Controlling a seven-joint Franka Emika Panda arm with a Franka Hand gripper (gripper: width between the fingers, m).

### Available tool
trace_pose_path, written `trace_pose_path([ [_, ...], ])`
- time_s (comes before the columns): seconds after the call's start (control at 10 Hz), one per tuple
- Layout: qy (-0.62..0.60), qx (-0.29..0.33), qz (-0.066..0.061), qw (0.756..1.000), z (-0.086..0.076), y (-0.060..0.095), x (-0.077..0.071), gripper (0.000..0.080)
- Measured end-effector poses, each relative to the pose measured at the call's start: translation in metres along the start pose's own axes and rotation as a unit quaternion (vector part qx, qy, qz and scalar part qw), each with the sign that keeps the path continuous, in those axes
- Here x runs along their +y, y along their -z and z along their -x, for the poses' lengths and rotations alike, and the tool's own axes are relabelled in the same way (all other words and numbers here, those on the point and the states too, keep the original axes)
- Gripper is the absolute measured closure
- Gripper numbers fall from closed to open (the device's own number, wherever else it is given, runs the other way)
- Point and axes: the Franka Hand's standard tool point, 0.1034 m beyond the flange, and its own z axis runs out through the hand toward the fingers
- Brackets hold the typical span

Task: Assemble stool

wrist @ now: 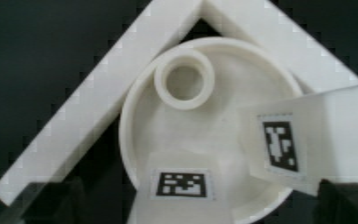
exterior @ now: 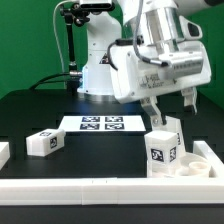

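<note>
At the exterior view's left, something white is showing at the picture's edge, cut off so I cannot tell what it is, and just beside it a short blocky white plastic leg (exterior: 45,142) with a black-and-white tag is lying loose on the dark bench (exterior: 30,110), not yet fitted. Moving rightward, the flat white marker board (exterior: 100,123) is lying mid-bench. Further right, the round thick white disc seat (exterior: 190,166) is sitting tucked into the corner of the long white border rails (exterior: 100,190), and two more tagged white legs are standing upright on it. Whether those legs are fully seated I cannot tell. The gripper (exterior: 172,105) is hovering just above these legs with its jaws spread wide, holding nothing. The wrist view is showing one round socket (wrist: 190,80) in the seat lying empty. So by my reckoning two legs are in place, and at least one more is waiting
</note>
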Motion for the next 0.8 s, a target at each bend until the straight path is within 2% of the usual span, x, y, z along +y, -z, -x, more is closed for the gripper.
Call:
trace_pose_path([
  [0.2, 0.077, -0.013, -0.007, 0.997, 0.008, 0.016, -0.008, 0.0151],
  [0.5, 0.187, -0.006, -0.007, 0.982, 0.005, 0.013, -0.007, 0.015],
  [0.6, 0.251, 0.008, 0.005, 0.968, 0.008, 0.012, -0.003, 0.015],
  [0.8, 0.396, 0.025, 0.011, 0.918, 0.017, 0.013, -0.004, 0.015],
])
